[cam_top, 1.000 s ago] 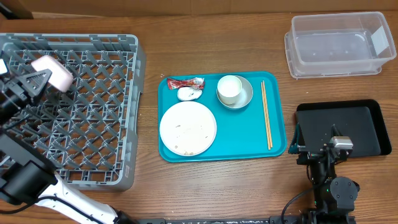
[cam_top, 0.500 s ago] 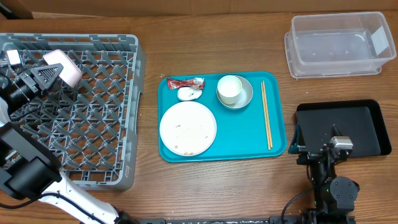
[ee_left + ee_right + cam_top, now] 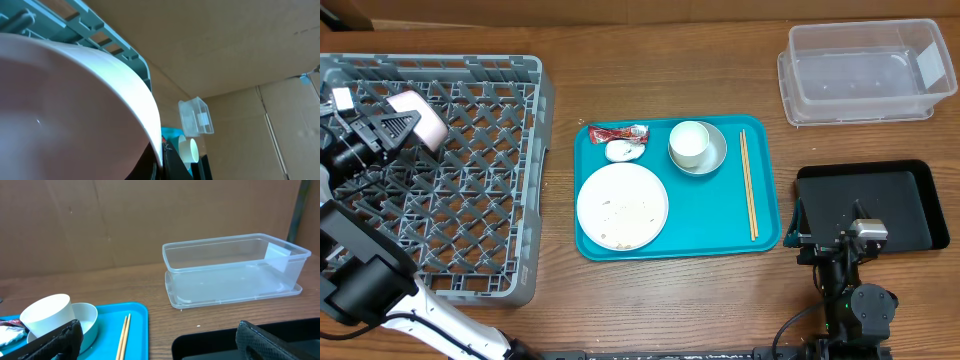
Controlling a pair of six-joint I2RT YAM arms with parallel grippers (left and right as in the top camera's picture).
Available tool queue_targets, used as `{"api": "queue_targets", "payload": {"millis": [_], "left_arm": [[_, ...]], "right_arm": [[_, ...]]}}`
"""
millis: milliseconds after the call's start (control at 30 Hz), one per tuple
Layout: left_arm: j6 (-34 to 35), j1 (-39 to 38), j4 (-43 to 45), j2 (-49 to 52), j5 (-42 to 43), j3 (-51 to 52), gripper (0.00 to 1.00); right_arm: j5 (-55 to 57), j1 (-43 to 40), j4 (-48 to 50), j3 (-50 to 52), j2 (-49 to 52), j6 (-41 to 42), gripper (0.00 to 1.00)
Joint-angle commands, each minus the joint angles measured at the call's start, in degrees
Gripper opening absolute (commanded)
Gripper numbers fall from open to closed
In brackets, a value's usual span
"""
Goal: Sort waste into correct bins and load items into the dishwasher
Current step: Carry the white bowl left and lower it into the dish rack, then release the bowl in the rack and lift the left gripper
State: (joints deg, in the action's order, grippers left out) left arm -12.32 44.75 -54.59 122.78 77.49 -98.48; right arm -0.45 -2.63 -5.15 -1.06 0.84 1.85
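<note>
My left gripper (image 3: 398, 122) is shut on the rim of a small white round dish (image 3: 418, 116) (image 3: 75, 100), held tilted above the far left of the grey dishwasher rack (image 3: 490, 200). On the teal tray (image 3: 715, 215) lie a red wrapper (image 3: 618, 132), a white scrap (image 3: 623, 151), a large white plate (image 3: 622, 206) with food grains, a white cup (image 3: 688, 141) (image 3: 47, 312) standing in a grey-green bowl (image 3: 712, 155) (image 3: 87, 320), and chopsticks (image 3: 748, 185) (image 3: 123, 335). My right gripper (image 3: 160, 347) is open over the black tray (image 3: 890, 195), holding nothing.
The clear plastic tub (image 3: 860, 72) (image 3: 232, 270) stands at the far right, beyond the black tray. Cardboard walls rise behind the table. The rack's low walls (image 3: 85, 20) surround the held dish.
My left gripper has carried the dish a little to the right over the rack, and is still moving slowly. The right arm and the tray's contents have not moved.
</note>
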Motion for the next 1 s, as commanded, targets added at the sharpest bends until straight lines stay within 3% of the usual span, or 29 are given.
{"api": "queue_targets", "payload": {"millis": [0, 200, 367, 433, 533, 967], "left_arm": [[3.3, 0.8, 0.6, -0.3, -7.6, 2.1, 0.06], [8.7, 3.4, 0.4, -0.3, -10.8, 2.1, 0.07], [9.6, 6.2, -1.9, -0.3, -11.9, 2.1, 0.56], [11.6, 7.3, -2.9, -0.3, -13.7, 2.1, 0.87], [12.6, 8.5, -5.0, -0.3, -15.9, 1.9, 0.93], [13.6, 15.9, -18.0, -0.6, -16.6, -11.8, 0.90]], "right_arm": [[0.4, -0.3, 0.3, 0.6, -0.7, -0.2, 0.99], [0.4, -0.3, 0.3, 0.6, -0.7, -0.2, 1.00], [0.4, -0.3, 0.3, 0.6, -0.7, -0.2, 1.00], [0.4, -0.3, 0.3, 0.6, -0.7, -0.2, 1.00], [0.4, -0.3, 0.3, 0.6, -0.7, -0.2, 1.00], [0.4, -0.3, 0.3, 0.6, -0.7, -0.2, 1.00]]}}
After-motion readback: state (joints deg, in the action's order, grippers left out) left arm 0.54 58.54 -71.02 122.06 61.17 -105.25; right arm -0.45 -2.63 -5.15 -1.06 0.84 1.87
